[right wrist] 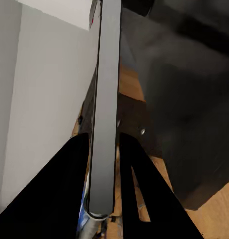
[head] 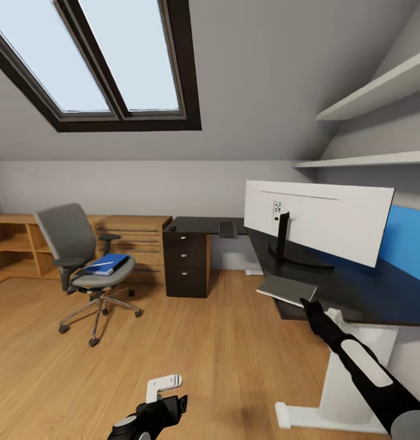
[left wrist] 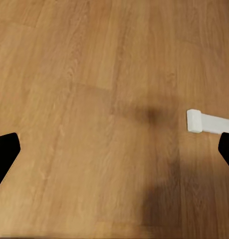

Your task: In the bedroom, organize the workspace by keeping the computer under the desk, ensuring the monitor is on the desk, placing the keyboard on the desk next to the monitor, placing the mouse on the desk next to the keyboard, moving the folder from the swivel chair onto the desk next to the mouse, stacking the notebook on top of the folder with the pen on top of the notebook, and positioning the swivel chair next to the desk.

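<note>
Notebook (head: 288, 289) between right gripper (head: 303, 301) fingers (right wrist: 69, 189), at desk (head: 332, 287) edge.

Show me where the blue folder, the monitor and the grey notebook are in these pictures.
folder (head: 106, 263): head view, on its blue cover, lying on the chair seat.
monitor (head: 332, 220): head view, on its white back panel.
notebook (head: 289, 288): head view, on its grey cover at the desk edge.
</note>
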Motion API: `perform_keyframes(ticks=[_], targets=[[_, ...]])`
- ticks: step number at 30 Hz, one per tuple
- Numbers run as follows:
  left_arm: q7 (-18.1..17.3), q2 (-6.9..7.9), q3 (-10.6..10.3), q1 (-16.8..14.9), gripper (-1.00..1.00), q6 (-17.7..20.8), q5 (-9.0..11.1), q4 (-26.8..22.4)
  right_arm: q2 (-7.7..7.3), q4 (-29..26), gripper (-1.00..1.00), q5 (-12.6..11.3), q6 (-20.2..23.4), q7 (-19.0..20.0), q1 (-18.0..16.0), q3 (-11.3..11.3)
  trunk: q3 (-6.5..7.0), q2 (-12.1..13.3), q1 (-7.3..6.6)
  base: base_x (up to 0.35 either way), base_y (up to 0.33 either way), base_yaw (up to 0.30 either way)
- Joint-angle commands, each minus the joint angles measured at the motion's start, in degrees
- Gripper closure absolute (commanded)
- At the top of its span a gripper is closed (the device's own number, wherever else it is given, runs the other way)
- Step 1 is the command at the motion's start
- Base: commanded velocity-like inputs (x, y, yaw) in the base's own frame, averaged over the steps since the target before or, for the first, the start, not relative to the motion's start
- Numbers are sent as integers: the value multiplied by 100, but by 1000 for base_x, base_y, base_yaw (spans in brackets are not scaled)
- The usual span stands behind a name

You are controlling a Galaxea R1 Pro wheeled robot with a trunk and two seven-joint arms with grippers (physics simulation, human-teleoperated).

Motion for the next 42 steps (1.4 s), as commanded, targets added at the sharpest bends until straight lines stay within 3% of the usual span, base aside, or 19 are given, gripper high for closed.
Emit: perform_keyframes(ticks=[1,7,16,29,42], targets=[[51,1,-5,-2,-100,14,60,-6,31,-35,100,23,1,28,-2,18,-2,-3,0,0,0,256],[50,4,-4,-2,-100,13,60,4,158,-564,100,495,4,27,200,22,13,-3,0,7,2,257],[50,5,1,-2,-100,8,60,5,295,-794,100,1064,27,21,341,30,18,-3,0,185,131,129],[50,5,-1,-2,-100,7,68,5,360,-783,100,1112,33,16,346,31,18,-3,0,211,173,2],[71,5,3,-2,-100,-9,45,-4,392,-760,100,1121,35,1,346,27,252,519,-286,5,4,0]])
